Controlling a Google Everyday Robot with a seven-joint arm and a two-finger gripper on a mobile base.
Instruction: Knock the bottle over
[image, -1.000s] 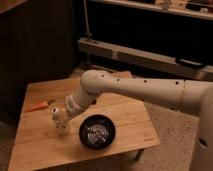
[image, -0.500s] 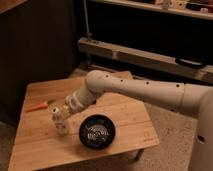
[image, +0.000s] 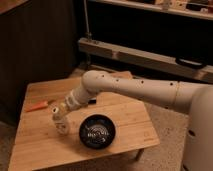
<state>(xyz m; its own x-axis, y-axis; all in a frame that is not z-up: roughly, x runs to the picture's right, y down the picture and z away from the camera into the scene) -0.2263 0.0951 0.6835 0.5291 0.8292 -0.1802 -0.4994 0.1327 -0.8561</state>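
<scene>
The small whitish bottle (image: 62, 127) stands on the wooden table (image: 40, 145), just left of the round black bowl (image: 97, 132). My white arm reaches in from the right. The gripper (image: 58, 113) is at the bottle's top, right above it and seemingly touching it. The bottle's cap shows just left of the gripper. I cannot tell if the bottle is upright or slightly tilted.
An orange-handled tool (image: 38, 106) lies near the table's left edge. A small dark object (image: 92, 101) lies behind my forearm. A dark cabinet (image: 35, 45) stands behind the table and a low shelf rail (image: 150, 57) runs along the back right.
My wrist and gripper have moved slightly sideways at the bottle. The bottle stays in about the same spot next to the bowl.
</scene>
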